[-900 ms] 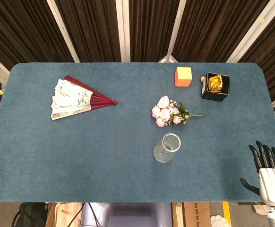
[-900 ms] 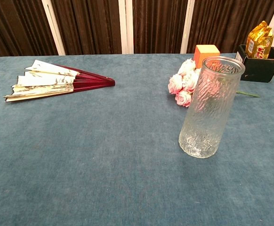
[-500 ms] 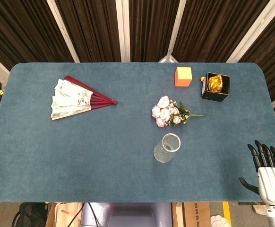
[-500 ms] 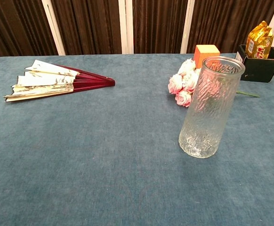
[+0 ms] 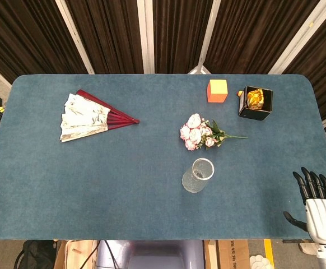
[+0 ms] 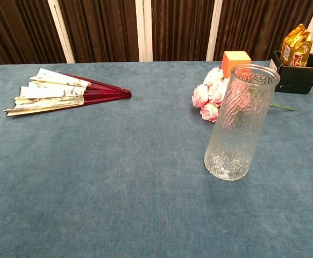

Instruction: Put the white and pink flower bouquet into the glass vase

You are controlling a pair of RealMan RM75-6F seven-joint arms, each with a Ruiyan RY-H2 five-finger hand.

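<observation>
I note the blue table [image 5: 96, 185], largest item. My right hand [image 5: 315, 206] sits at its near right corner, fingers spread, holding nothing. The bouquet [image 5: 200, 133] lies flat mid-table, just behind the upright glass vase [image 5: 198, 175], apart from it. My left hand: state undeterminable.
</observation>
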